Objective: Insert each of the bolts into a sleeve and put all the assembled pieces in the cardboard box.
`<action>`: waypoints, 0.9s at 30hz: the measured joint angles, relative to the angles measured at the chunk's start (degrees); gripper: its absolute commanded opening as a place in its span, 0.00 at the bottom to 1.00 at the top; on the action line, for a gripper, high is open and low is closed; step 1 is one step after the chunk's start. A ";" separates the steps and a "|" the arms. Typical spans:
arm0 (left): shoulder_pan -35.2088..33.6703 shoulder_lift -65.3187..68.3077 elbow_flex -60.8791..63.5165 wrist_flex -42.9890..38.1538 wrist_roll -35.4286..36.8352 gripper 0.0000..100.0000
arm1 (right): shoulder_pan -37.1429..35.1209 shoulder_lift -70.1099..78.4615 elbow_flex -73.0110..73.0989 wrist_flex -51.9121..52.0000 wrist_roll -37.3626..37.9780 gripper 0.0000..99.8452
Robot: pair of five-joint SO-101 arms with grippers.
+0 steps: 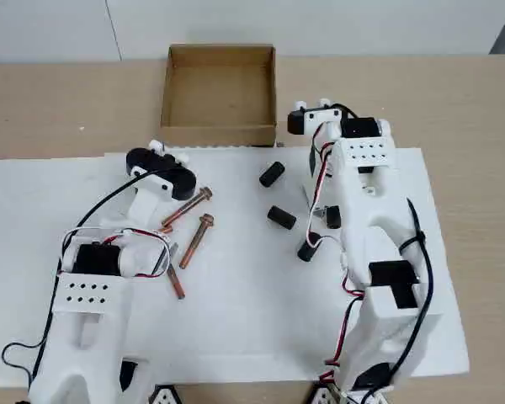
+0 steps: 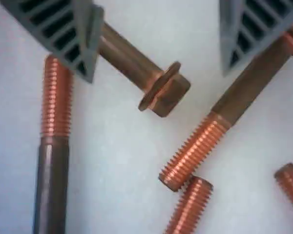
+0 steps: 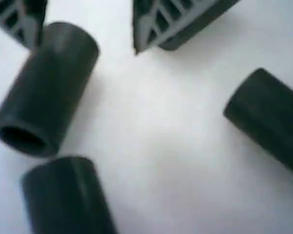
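Your left gripper (image 2: 156, 68) is open, fingers (image 2: 63, 29) spread low over the bolts (image 2: 198, 144) and gripping nothing. One hex-headed bolt (image 2: 161, 90) lies between the fingertips, with other threaded shanks beside it. Your right gripper (image 3: 85, 44) is open too, low over the black sleeves (image 3: 44, 92), nothing held, one sleeve right at a fingertip. Cardboard box (image 1: 219, 135) sits at the far edge of the white sheet (image 1: 252, 311) on the tabletop (image 1: 50, 101). Bolts lie loose on the sheet, nearer your arms than the box, off its left corner. Sleeves are scattered off its right corner. Every bolt and sleeve you can see lies apart, outside the box.
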 measured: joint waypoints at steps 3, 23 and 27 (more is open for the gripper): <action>0.00 0.00 0.00 0.00 0.00 0.17 | 0.70 1.14 -0.09 -0.70 0.62 0.13; 3.34 0.00 0.18 0.00 0.00 0.17 | 1.76 9.32 -1.32 -3.78 1.14 0.01; 3.34 0.00 0.18 0.00 0.00 0.16 | 1.76 9.32 -1.41 -3.69 1.14 0.00</action>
